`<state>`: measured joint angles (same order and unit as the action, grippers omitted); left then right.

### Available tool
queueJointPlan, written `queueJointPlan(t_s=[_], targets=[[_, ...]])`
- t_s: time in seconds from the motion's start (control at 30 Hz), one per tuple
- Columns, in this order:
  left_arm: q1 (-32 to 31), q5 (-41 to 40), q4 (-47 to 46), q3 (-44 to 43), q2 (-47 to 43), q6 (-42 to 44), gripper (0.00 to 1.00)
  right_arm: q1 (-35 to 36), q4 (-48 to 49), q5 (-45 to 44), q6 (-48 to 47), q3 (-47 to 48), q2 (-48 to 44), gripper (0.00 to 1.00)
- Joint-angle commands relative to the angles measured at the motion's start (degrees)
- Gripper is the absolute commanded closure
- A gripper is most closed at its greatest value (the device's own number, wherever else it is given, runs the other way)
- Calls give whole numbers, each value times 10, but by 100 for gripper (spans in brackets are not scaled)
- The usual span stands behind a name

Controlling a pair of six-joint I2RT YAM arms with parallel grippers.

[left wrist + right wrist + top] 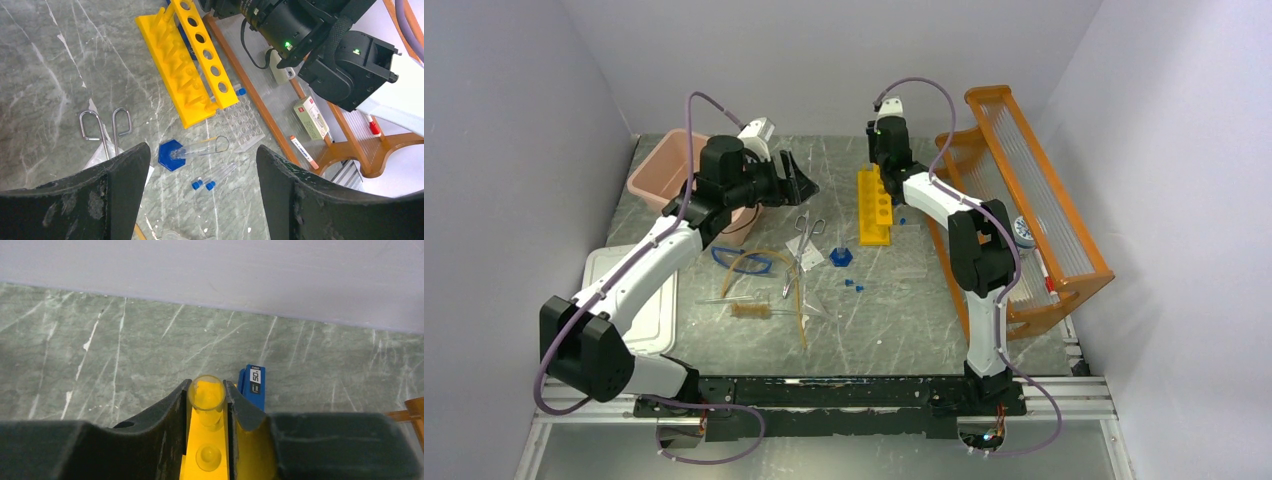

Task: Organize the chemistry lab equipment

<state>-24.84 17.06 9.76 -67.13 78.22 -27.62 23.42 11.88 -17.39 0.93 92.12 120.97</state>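
Observation:
My right gripper point(207, 384) is opening around a clear glass tube point(206, 399), upright over the far end of the yellow tube rack point(207, 440). In the top view it point(884, 165) is above that rack point(874, 207). My left gripper point(202, 150) is open and empty, hovering above the table point(796, 180). Below it lie a tube on a blue hexagonal base point(171, 155), two blue-capped tubes point(205, 184) and metal scissors point(105, 127). Blue goggles point(749, 260), amber tubing point(801, 305) and a wire brush point(749, 310) lie mid-table.
A pink tub point(664, 170) stands at the back left, with a white lid point(652, 320) nearer the front. A big orange shelf rack point(1024, 200) fills the right side. A clear well plate point(240, 122) lies beside the yellow rack, and a small blue box point(252, 385) lies to the right of it.

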Motion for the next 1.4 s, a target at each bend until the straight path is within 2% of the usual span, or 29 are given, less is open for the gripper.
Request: queueJointPlan(t_s=[0.0, 0.13, 0.3, 0.37, 0.57, 0.73, 0.9, 1.0, 1.17, 1.3, 1.37], targets=[[5, 14, 6, -26, 10, 10, 19, -1, 4, -1, 25, -8, 8, 63], [4, -9, 23, -40, 15, 20, 17, -2, -38, -22, 51, 11, -3, 44], [5, -33, 36, -41, 10, 29, 16, -1, -112, -37, 85, 49, -28, 29], [4, -44, 37, -35, 3, 30, 15, -2, -144, -34, 86, 63, -36, 24], [5, -73, 37, -13, -29, 46, 13, -3, -223, -3, 89, 95, -83, 20], [6, -99, 50, 0, -51, 56, 12, -3, -309, 47, 98, 130, -120, 21], [6, -88, 44, 21, -70, 50, 13, -3, -384, 94, 112, 104, -176, 37], [6, -78, 33, 39, -82, 43, 15, -2, -412, 112, 133, 49, -225, 46], [6, -80, 9, 77, -107, 32, 17, 16, -422, 168, 134, -103, -323, 52], [6, -85, -1, 97, -116, 27, 19, 84, -429, 181, 125, -190, -366, 52], [6, -88, -3, 103, -118, 26, 19, 144, -437, 146, 111, -221, -373, 53]])
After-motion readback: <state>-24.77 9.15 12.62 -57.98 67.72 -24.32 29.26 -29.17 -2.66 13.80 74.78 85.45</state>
